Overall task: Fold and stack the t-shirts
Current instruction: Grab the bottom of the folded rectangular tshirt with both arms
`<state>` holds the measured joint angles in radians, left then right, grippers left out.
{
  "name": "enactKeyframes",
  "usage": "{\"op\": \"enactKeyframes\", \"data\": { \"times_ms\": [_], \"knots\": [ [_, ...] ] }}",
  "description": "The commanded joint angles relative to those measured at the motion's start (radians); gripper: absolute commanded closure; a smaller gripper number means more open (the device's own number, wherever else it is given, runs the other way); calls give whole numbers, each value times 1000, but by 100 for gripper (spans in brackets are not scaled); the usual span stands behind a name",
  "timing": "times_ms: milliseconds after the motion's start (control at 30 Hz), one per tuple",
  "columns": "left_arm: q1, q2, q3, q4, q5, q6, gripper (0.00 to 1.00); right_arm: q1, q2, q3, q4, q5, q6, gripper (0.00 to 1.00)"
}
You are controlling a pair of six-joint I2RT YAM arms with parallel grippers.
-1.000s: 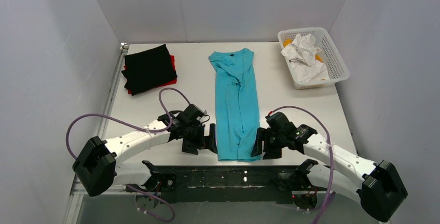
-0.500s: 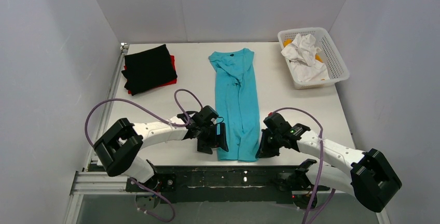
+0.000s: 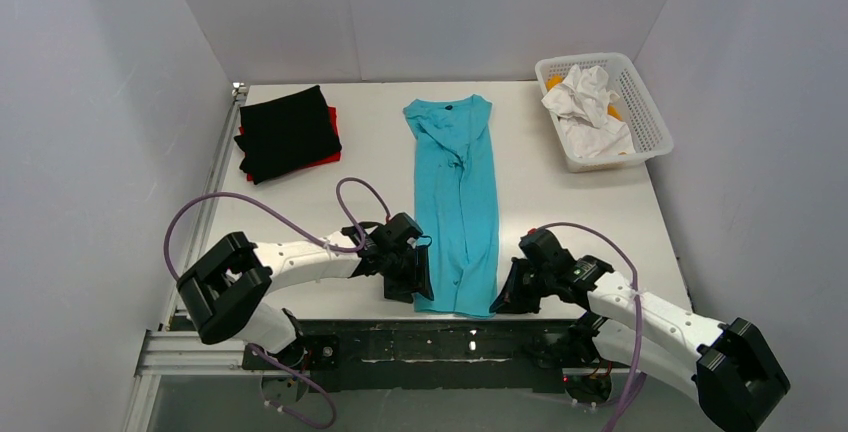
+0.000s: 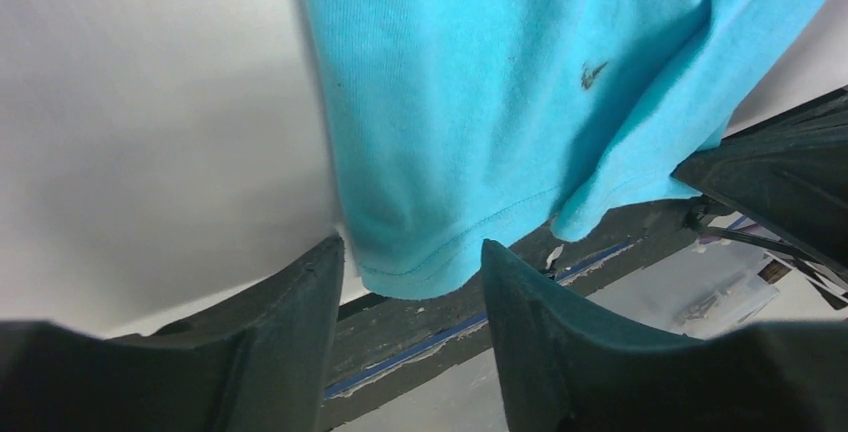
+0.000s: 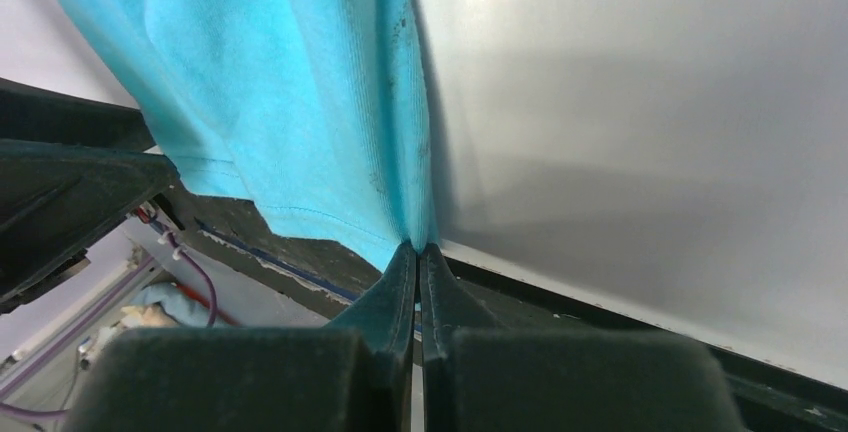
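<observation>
The turquoise t-shirt [image 3: 460, 197] lies as a long narrow strip down the middle of the table, collar far, hem at the near edge. My right gripper [image 5: 417, 247] is shut on its right hem corner [image 5: 395, 227], pinching the cloth between its fingertips; in the top view it [image 3: 500, 300] sits at the table's front edge. My left gripper [image 4: 410, 247] straddles the left hem corner [image 4: 415, 262] with its jaws apart, a gap on both sides of the cloth; it [image 3: 422, 274] is at the strip's left edge. The black t-shirt [image 3: 288, 132] lies folded on the red one [image 3: 333, 142] at the far left.
A white mesh basket [image 3: 645, 122] holding crumpled white cloth [image 3: 585, 102] stands at the far right. The table's near edge and the dark frame below it [image 4: 440, 322] are right under both grippers. White walls enclose the table on three sides.
The right gripper has shut on the right hem corner and dropped toward the near edge. The left gripper slid right onto the left hem corner, and its jaws have narrowed.
</observation>
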<state>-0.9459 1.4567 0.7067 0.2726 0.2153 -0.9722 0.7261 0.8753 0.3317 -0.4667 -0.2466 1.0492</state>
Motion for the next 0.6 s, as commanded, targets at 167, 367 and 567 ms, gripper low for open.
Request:
{"op": "enactKeyframes", "data": {
  "times_ms": [167,367,567],
  "knots": [
    [-32,43,-41,-177,-57,-16,71,1,1,3,45,-39,76,99],
    [-47,10,20,-313,-64,-5,100,5,-42,4,-2,-67,81,99],
    [-95,-106,22,-459,-90,-43,100,34,-107,-5,-94,-114,110,99]
  ]
}}
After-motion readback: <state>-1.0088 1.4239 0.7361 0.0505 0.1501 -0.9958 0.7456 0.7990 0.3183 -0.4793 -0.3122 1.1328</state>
